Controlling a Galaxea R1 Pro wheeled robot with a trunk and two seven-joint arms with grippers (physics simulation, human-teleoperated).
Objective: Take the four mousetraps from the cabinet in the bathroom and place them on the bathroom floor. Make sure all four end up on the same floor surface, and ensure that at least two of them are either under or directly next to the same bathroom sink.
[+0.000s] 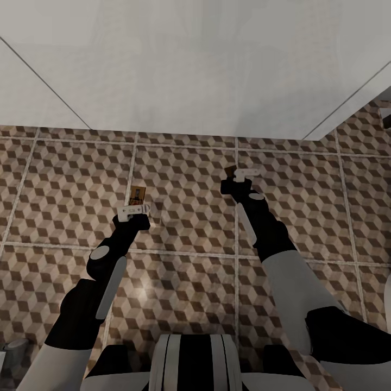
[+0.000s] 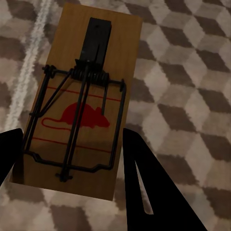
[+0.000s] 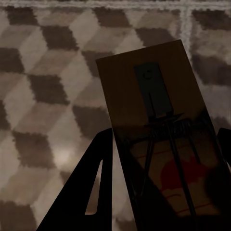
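**Two Mousetraps Held Over Bathroom Floor, Release Pending**

The left end effector was closed on a mousetrap, its dark fingers flanking the board's near end in the left wrist view. The trap's wire bar and red mouse mark faced the camera. In the head view this trap projected forward from the end effector above the bathroom floor.

The right end effector likewise gripped a second mousetrap by its near end, the far end pointing toward a grout line. In the head view only a small tan corner of it was visible beyond the fingers. Whether either trap touched the tiles could not be determined.

A white wall rose just beyond the tiles. No sink was identified in these views, so compliance with the sink requirement could not be judged.

Risks noted:
- Each trap was held by one end only; a release from height could let the board tip, flip or skid on the tile.
- Release at a location away from a sink would leave the placement condition unmet.
- The right trap sat in deep shadow, so a slipping grip might go unnoticed
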